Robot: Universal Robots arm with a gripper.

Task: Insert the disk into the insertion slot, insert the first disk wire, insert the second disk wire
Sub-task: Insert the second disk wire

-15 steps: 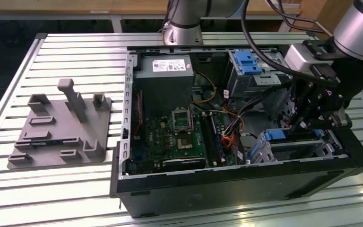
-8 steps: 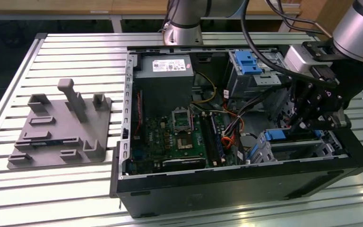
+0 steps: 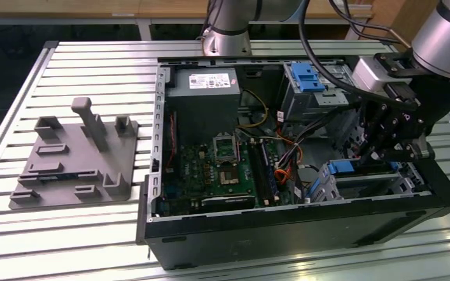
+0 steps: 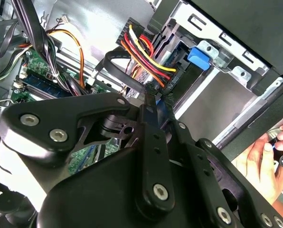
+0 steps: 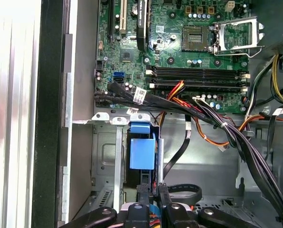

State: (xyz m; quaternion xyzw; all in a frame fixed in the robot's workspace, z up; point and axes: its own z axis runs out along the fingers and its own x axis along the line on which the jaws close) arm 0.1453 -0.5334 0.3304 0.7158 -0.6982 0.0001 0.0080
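A: Where is your gripper (image 3: 387,153) right now?

B: You have it low inside the open computer case (image 3: 287,228), at the exterior view's right, over the grey metal insertion slot (image 3: 381,178).

A: And the disk?

B: Your disk (image 3: 348,168) sits in that slot; in the exterior view its blue carrier edge shows just below the fingers. In the first wrist view the blue carrier (image 5: 142,148) stands between the bay's metal walls, right ahead of the fingertips (image 5: 143,191).

A: Is the tool wide or narrow?

B: Narrow. In the second wrist view your gripper (image 4: 153,102) has its fingers drawn close together around the disk in its blue carrier, at the bay's edge. Whether they truly pinch it, you cannot tell from here.

A: Anything else nearby?

B: The motherboard (image 5: 179,42) lies beside the bay, a grey fixture (image 3: 72,161) rests on the slatted table (image 3: 68,234), and a person's hand (image 4: 267,164) shows outside the case.
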